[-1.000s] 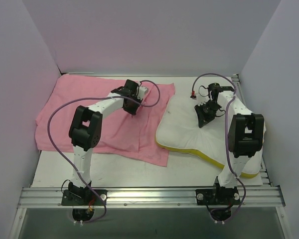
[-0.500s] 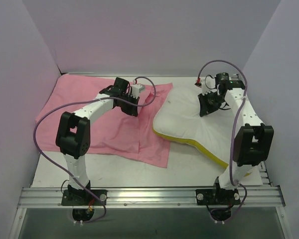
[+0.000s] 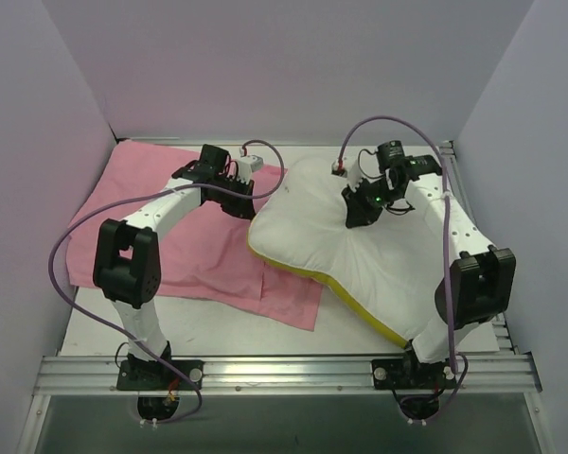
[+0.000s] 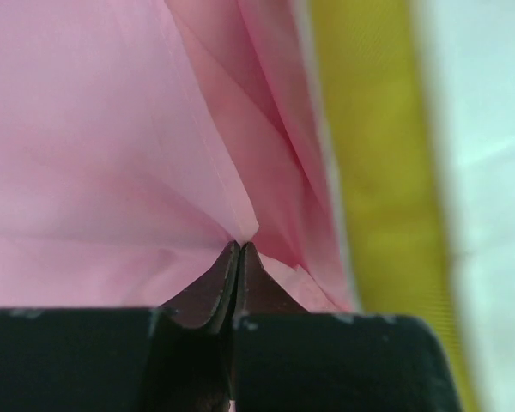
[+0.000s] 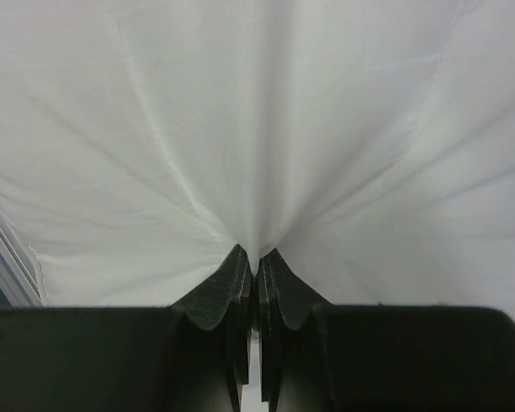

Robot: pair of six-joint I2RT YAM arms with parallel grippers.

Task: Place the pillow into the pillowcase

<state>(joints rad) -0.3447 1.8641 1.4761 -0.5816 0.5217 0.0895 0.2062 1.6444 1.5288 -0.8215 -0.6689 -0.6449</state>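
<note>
Your left fingers (image 4: 204, 299) are clenched on a fold of the pillowcase (image 3: 170, 222), with the yellow trim (image 4: 382, 172) of the pillow (image 3: 379, 260) just to their right; your right fingers (image 5: 216, 299) pinch a pucker of the pillow, which is held up off the table (image 3: 199, 333) right of centre, overlapping the pillowcase's right edge.

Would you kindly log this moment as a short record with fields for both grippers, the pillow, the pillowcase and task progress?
left gripper: shut, pinching a fold of the pillowcase
right gripper: shut, pinching the fabric of the pillow
pillow: held up by the right gripper, right side, its left corner lying over the pillowcase
pillowcase: spread on the left, wrinkled
yellow trim: along the pillow's near edge
progress: pillow not yet inside the pillowcase
</note>
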